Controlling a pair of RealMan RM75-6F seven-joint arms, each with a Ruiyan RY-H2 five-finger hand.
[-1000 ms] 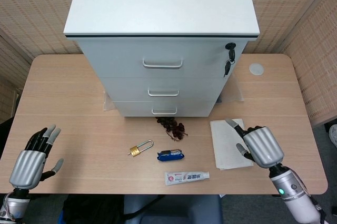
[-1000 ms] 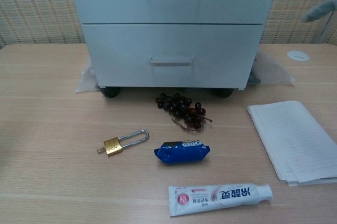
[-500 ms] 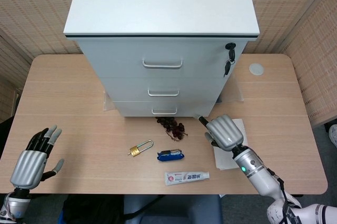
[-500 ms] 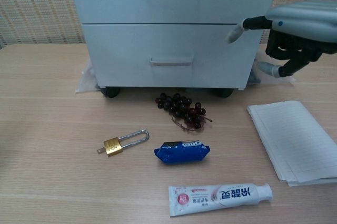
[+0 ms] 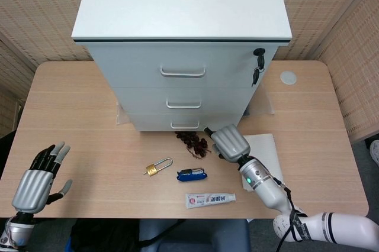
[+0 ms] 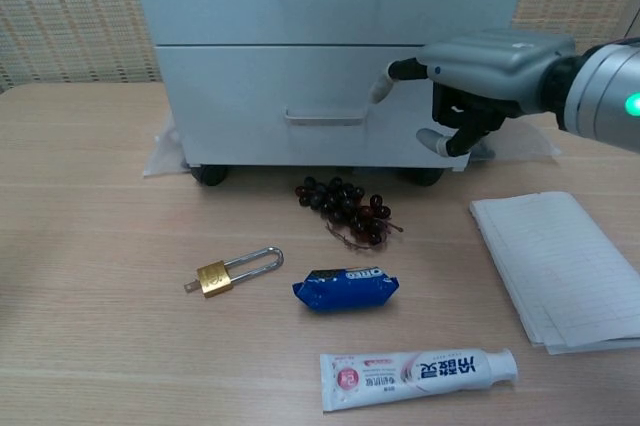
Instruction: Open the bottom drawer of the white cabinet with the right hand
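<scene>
Chest view shows the right hand (image 6: 478, 71) held in front of the cabinet (image 6: 330, 56), one finger extended toward the bottom drawer (image 6: 325, 106) and the other fingers curled in, holding nothing. It is near the drawer front but, as far as can be judged, not touching it. The left hand (image 5: 37, 180) hovers apart above the near left of the surface (image 5: 71, 122), fingers spread and empty.

The cabinet stands at the back centre of the surface on small castors. The bottom drawer is its lowest front panel, closed, with a slim metal handle (image 6: 323, 119) at mid-width, left of the extended finger.

Handling — the drawer is rigid and probably slides on runners. Take hold at the handle by hooking fingers behind the bar and pulling straight toward the robot. Because the cabinet sits on castors, it may roll forward with the pull. The bar is thin and smooth, so the fingers may slip.

In front of the cabinet lie grapes (image 6: 345, 204), a padlock (image 6: 230, 272), a blue packet (image 6: 345, 290), a tube (image 6: 418, 374) and paper (image 6: 565, 266) — the grapes lie below the drawer's path. Woven panels line the walls behind.
</scene>
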